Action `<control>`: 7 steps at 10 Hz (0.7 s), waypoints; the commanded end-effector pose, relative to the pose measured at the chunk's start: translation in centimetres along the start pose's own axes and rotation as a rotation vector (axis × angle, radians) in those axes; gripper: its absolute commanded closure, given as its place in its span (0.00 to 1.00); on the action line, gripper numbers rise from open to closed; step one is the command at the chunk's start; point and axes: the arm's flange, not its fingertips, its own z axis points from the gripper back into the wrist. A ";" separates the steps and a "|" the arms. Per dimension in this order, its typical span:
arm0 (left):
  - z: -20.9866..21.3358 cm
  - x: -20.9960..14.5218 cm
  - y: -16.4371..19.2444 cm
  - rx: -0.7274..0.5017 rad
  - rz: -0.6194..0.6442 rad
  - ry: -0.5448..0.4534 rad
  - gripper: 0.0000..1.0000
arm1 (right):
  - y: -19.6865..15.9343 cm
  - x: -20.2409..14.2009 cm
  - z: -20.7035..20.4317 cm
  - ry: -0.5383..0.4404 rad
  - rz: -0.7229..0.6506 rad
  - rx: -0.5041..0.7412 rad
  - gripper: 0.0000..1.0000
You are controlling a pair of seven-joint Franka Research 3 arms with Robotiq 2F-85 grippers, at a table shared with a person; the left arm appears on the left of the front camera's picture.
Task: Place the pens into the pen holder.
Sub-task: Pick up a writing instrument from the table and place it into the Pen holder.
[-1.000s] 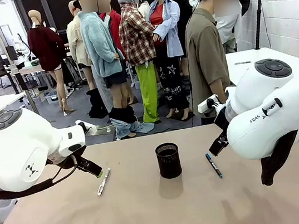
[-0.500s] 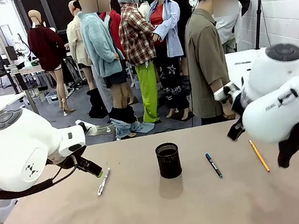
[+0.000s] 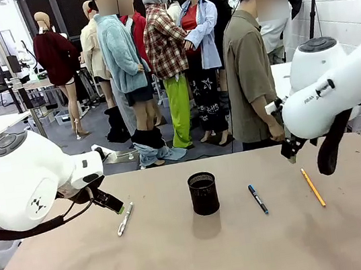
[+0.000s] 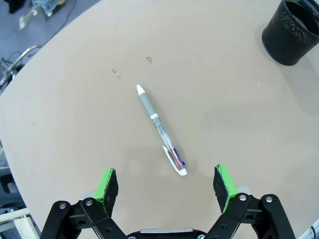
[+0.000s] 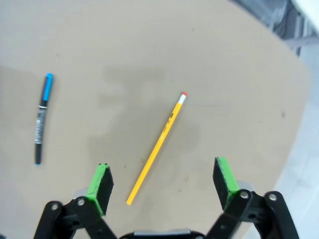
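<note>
No pen is standing in the centre cup [image 3: 203, 193] yet.
I am hovering left gripper [image 4: 166, 181] over grey pen [image 4: 159, 130], right gripper [image 5: 162, 179] over orange pencil [image 5: 157, 147], both spread apart, empty.

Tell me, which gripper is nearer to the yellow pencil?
The right. The right gripper hangs open right over the yellow pencil. The left gripper hangs open over the white-grey pen, on the other side of the pen holder.
</note>
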 end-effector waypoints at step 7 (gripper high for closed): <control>0.0 0.0 0.1 0.000 0.003 -0.001 0.00 | -0.7 0.0 -7.4 0.208 -0.122 0.120 0.00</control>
